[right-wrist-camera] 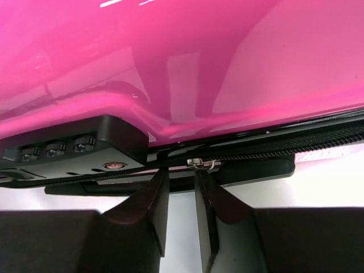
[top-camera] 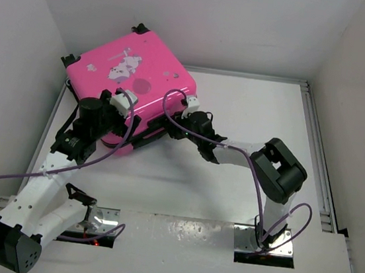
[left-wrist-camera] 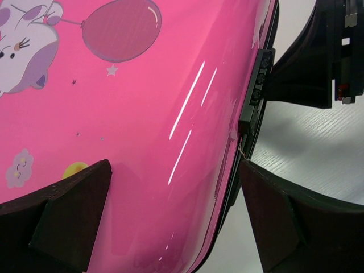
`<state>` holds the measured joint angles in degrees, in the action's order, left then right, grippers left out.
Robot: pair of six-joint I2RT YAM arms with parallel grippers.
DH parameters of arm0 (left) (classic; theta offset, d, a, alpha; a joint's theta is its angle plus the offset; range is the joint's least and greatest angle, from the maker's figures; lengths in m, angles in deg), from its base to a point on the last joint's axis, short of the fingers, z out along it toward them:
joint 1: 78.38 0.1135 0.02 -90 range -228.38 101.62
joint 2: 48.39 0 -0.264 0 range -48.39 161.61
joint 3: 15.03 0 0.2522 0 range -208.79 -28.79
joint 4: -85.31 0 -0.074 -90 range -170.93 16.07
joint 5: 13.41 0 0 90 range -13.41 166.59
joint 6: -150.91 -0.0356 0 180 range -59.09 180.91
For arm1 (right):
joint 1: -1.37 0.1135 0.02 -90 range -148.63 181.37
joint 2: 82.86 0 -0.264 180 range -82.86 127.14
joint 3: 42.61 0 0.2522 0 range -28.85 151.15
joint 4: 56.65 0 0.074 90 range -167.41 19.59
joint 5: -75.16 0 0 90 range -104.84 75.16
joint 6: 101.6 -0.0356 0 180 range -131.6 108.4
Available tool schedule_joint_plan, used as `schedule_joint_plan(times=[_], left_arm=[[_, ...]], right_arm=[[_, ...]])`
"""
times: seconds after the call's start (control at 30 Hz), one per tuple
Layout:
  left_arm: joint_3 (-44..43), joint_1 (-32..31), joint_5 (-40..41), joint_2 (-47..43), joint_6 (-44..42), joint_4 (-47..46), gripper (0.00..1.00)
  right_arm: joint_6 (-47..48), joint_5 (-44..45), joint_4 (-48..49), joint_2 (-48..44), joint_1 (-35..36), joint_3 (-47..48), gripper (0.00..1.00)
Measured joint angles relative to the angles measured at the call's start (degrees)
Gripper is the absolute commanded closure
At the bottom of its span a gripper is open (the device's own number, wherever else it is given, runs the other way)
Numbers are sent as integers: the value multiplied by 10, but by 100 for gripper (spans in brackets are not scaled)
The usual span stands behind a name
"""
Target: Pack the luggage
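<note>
the luggage lies shut and flat at the far left of the table. its pink shell looks hard, glossy and likely slippery, so the black zipper seam is probably the better place to take hold. the left gripper stands wide over the shell's edge, holding nothing. the right gripper shows a narrow gap just below the zipper pull, near the combination lock, not visibly pinching it.

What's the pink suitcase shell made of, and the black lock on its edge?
The luggage shell looks like hard glossy plastic: sharp light streaks and reflections. The combination lock looks like matte black plastic, though that's less certain.
</note>
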<state>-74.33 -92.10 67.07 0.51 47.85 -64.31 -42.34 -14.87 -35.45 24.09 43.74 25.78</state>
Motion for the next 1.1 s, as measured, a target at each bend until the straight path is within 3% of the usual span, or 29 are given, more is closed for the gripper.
schedule_joint_plan(times=[0.07,0.1,0.17,0.37,0.6,0.83,0.87,0.9,1.03,1.1], left_arm=[[0,0,0,0,0,0,0],[0,0,0,0,0,0,0],[0,0,0,1,0,-1,0],[8,3,-30,-2,-26,-7,8],[19,-3,-189,-34,-115,45,15],[7,-92,-190,38,-143,77,18],[3,-101,-183,52,-143,79,18],[2,-106,-176,67,-141,79,17],[7,-86,-164,68,-115,67,8],[27,-71,-157,38,-97,40,7]], right_arm=[[2,0,0,4,-1,2,79],[4,0,-1,5,-2,4,91],[11,0,-3,8,-4,7,99],[35,2,3,17,-7,13,100],[91,-4,29,-21,-29,-32,100],[155,-12,40,-81,-47,-52,100],[158,-21,41,-82,-49,-52,95],[159,-36,39,-81,-52,-52,78],[130,-107,37,-81,-70,-52,29],[116,-134,37,-81,-78,-54,15]])
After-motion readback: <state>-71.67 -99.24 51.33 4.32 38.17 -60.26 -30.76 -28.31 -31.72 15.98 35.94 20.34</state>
